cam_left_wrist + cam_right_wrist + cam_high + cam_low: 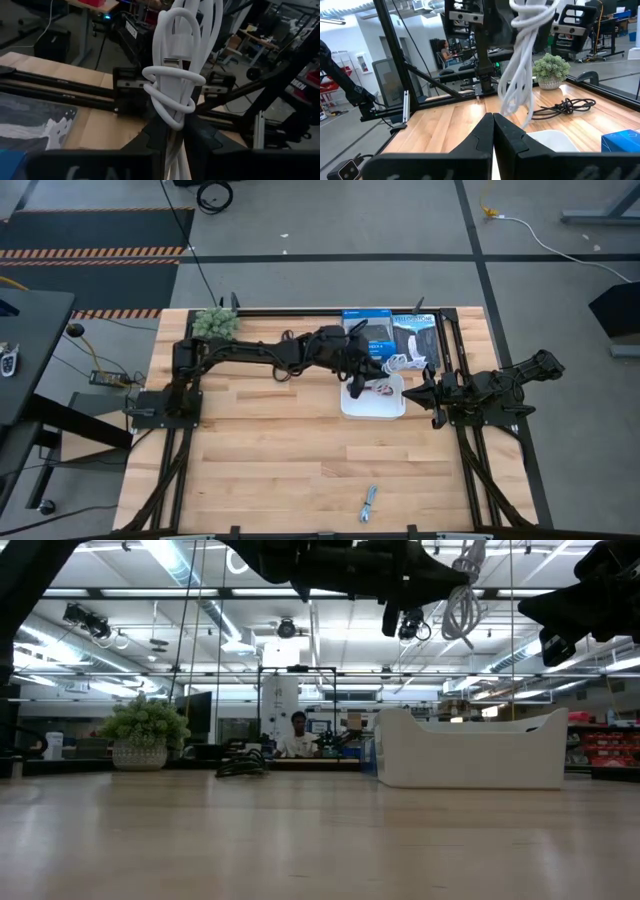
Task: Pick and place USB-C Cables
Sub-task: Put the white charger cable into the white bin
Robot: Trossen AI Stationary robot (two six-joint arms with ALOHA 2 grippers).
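My left gripper [175, 134] is high above the far right end of the white tray [352, 406], shut on the white USB-C cable bundle [401, 363]. The red cable [381, 388] lies in the tray. The grey-silver cable [368, 503] lies on the bare wood near the table's near edge. The black cable [566, 105] lies on the table by the plant; the left arm hides it in the high view. My right gripper [493, 120] is shut and empty, just right of the tray. My left gripper pinches the white cable bundle between its two fingers [156, 136], near the middle of the bundle [174, 116], just behind its wrapped waist [172, 80]. The bundle is lifted clear of the tray, and its loops [516, 95] hang slack below the gripper [450, 578].
A blue retail box [365, 326] and a black one [416, 338] lie along the far edge behind the tray. A fuzzy green plant [215, 323] stands at the far left corner. Bare wood [280, 460] fills the near half. A person [298, 735] sits beyond the table.
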